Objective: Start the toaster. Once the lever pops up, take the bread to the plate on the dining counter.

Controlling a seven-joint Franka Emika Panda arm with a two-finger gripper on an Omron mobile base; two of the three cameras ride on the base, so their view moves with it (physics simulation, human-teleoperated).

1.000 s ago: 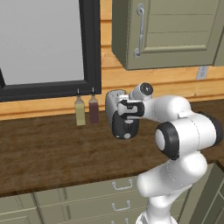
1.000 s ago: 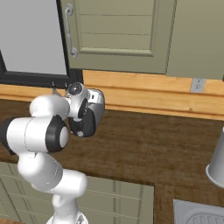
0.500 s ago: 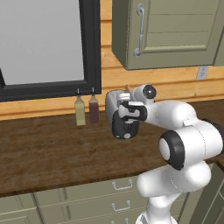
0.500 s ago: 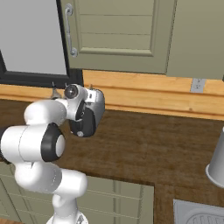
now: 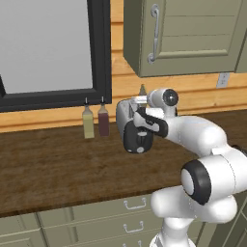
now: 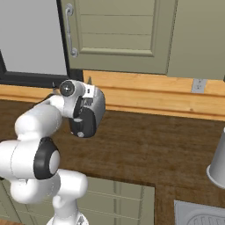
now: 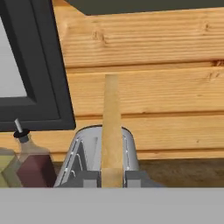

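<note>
End effector (image 7: 112,178) on bread (image 7: 111,127) above toaster (image 7: 83,153)

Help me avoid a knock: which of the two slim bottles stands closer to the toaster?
The dark red bottle: it stands right beside the toaster, while the yellow-green bottle is on its far side, away from the toaster.

over the last second the arm's wrist has drawn back from the toaster (image 5: 131,126), and the upper arm has shifted outward from it; toaster position unchanged.
</note>
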